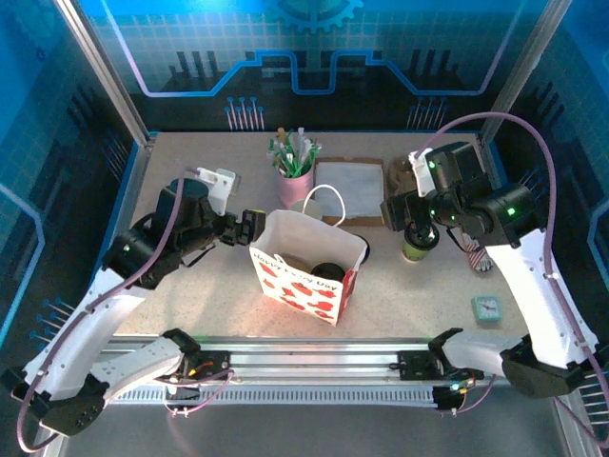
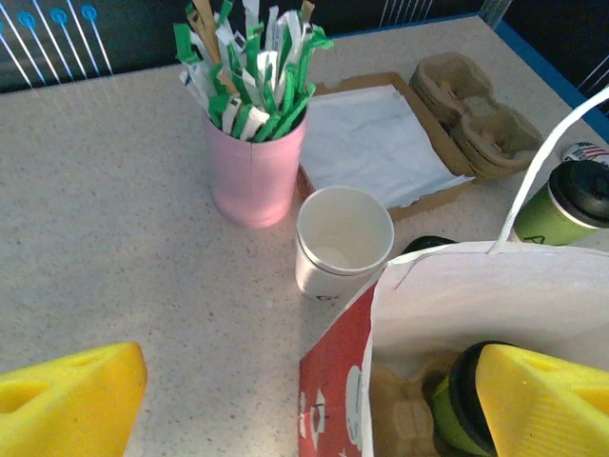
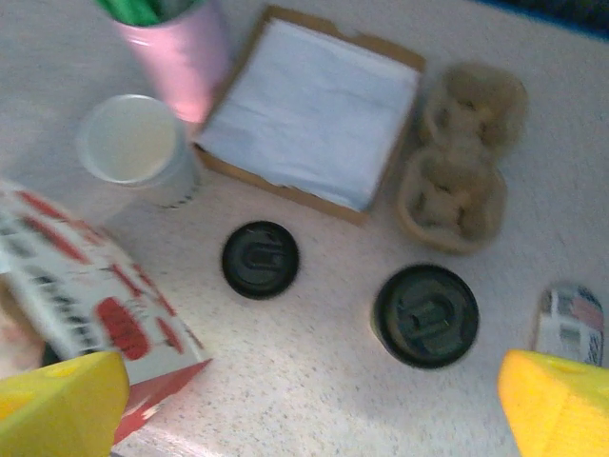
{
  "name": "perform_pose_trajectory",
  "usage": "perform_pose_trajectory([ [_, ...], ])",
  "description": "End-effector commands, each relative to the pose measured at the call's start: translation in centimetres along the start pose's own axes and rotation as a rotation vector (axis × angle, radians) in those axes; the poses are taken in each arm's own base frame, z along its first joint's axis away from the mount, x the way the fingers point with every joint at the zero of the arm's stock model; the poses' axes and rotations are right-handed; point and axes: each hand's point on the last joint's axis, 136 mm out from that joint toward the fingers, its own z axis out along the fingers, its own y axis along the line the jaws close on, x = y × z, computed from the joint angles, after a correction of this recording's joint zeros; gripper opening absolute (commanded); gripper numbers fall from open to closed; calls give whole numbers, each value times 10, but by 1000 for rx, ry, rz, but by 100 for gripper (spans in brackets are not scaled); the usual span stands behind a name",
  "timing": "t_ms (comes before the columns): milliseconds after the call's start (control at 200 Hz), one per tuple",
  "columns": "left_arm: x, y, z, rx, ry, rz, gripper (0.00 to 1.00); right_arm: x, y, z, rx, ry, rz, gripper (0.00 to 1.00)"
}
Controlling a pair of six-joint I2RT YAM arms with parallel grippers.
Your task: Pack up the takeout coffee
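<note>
A plain white paper cup (image 2: pixel 343 238) with tapered wall and rolled rim stands upright and empty on the speckled bench (image 2: pixel 95 238). It is ahead of the left claw (image 2: pixel 304 405), which gapes wide, and just beside a pink cup (image 2: pixel 252 176) stuffed with green-and-white sticks. Under that claw's right finger, a white paper bag (image 2: pixel 495 286) printed in red holds a green cup with a black lid (image 2: pixel 457 405). The right claw (image 3: pixel 309 400), also spread open, hangs above another black-lidded cup (image 3: pixel 425 314).

Left arm (image 1: pixel 133 252) and right arm (image 1: pixel 519 228): white shells, black joints, looping purple cables (image 1: pixel 544 167); green lights (image 1: pixel 511 211) at upper right; yellow fingers (image 2: pixel 67 405).
</note>
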Motion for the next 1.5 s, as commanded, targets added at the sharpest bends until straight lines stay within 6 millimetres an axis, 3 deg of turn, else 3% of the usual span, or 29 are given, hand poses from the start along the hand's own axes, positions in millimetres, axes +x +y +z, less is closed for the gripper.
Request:
perform_pose_trajectory([
  [0,-10,4,-5,-23,-80,8,97,13,-22,23,53,62,135,100],
  [160,-9,10,-10,-41,-141,3,99,47,-55,58,144,186,290,100],
  [375,1,18,-5,-68,-157,3,99,84,-69,100,205,331,412,100],
  [785,12,25,1,-84,-155,-4,99,93,-77,130,219,388,585,98],
  [1491,18,25,6,-83,-136,-1,99,107,-85,165,277,474,611,89],
])
